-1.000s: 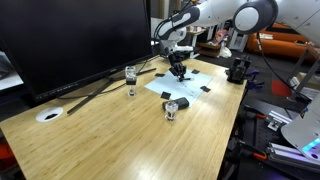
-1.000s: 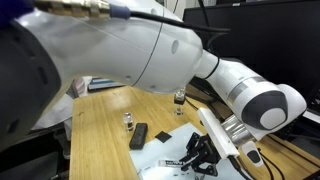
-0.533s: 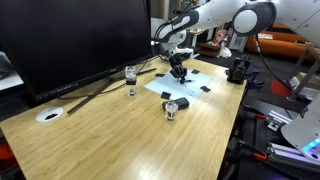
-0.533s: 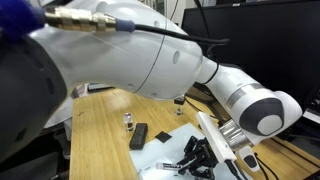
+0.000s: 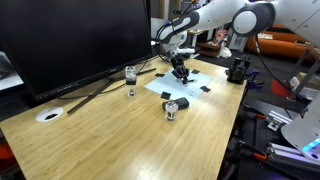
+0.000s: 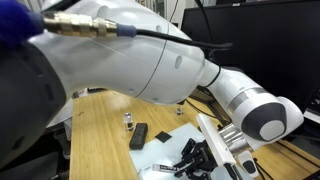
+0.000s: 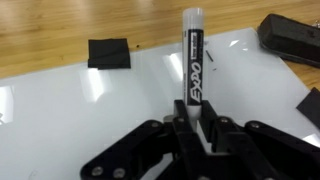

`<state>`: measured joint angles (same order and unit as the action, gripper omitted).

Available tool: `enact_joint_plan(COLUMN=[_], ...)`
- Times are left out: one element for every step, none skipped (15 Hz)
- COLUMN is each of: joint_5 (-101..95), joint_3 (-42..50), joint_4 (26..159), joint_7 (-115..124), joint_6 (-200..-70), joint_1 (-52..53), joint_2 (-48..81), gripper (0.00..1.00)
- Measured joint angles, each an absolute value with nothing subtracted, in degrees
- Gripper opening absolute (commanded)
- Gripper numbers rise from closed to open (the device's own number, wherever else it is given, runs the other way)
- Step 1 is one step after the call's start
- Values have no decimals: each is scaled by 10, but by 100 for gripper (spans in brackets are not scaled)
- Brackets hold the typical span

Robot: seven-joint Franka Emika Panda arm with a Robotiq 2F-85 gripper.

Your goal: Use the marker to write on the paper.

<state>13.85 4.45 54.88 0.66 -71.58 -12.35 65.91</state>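
Pincer (image 7: 190,128) clamped on the marker (image 7: 193,60), over the paper (image 7: 110,100).
The paper lies flat on the wooden desk (image 5: 120,130); the marker is above its middle, and a black piece (image 7: 109,52) sits at its corner.

The pale wooden table (image 7: 50,20) along the top of the wrist view is smooth, with fine grain lines and a soft shine. The flat white sheet of paper (image 7: 110,100) in the middle looks slick and shiny, but the small black square piece (image 7: 109,52) at its upper left is dull. The white plastic marker (image 7: 193,60) is smooth, the black gripper (image 7: 190,125) matt, and the big white arm shell (image 6: 140,60) glossy.
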Motion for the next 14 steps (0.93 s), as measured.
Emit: enact_joint_plan(joint_5=[138, 138, 138, 138, 138, 138, 138, 138, 138, 138, 138, 138, 138, 138], joint_3=[44, 44, 44, 44, 44, 44, 44, 44, 44, 44, 44, 44, 44, 44], joint_4=[548, 546, 546, 544, 542, 540, 538, 536, 534, 534, 534, 534, 534, 533], joint_7=[7, 7, 7, 7, 7, 7, 7, 7, 7, 7, 7, 7, 7, 7], joint_6=[-716, -716, -717, -718, -717, -718, -717, -717, -717, -717, -717, -716, -716, -715], joint_1=[-124, -124, -124, -124, -124, -124, -124, -124, -124, -124, -124, -124, -124, -124], joint_2=[662, 664, 666, 666, 666, 666, 666, 666, 666, 666, 667, 669, 671, 675], gripper=[5, 5, 5, 5, 5, 5, 5, 5, 5, 5, 5, 5, 5, 5])
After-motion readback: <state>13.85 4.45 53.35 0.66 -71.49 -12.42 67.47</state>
